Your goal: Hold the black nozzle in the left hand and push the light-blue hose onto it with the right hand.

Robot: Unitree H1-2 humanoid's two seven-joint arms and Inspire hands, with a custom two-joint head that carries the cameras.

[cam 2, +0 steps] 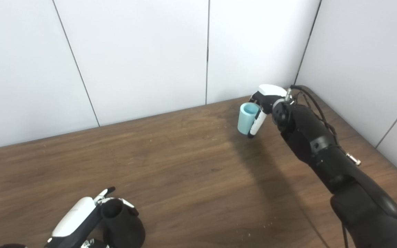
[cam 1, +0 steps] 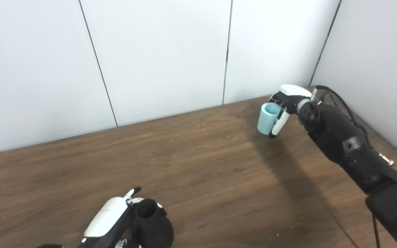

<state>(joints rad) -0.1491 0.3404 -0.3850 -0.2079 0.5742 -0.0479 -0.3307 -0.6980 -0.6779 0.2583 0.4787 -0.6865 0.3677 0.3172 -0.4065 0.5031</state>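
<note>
The right hand (cam 1: pixel 283 110) is bringing its open fingers (cam 1: pixel 277 124) round the short, smooth light-blue hose (cam 1: pixel 267 119), standing near the far corner of the brown wood-grain worktop (cam 1: pixel 202 165). Well apart, at the near edge, the left hand (cam 1: pixel 115 217) holds the matte black flared nozzle (cam 1: pixel 152 224), mouth upward. Both pieces look light; the hose probably gives slightly, so gripping mid-body seems wise.
</note>
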